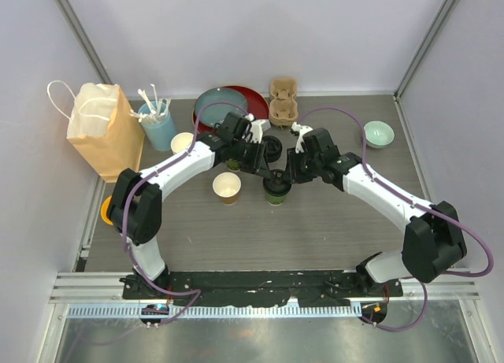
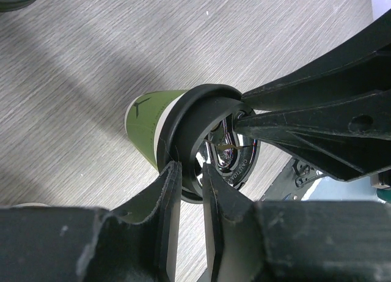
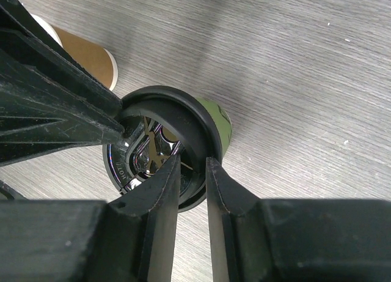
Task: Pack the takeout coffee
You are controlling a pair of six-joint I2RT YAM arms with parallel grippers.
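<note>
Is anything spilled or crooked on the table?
Nothing spilled or broken shows. The left gripper and right gripper each pinch the black lid atop the green cup; whether it sits level is unclear. The brown cup stands upright, lidless.

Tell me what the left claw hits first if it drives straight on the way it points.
The lid on the green cup: the left claw straddles its rim. Just beyond, the right claw reaches in from the opposite side, though depth there is unclear.
</note>
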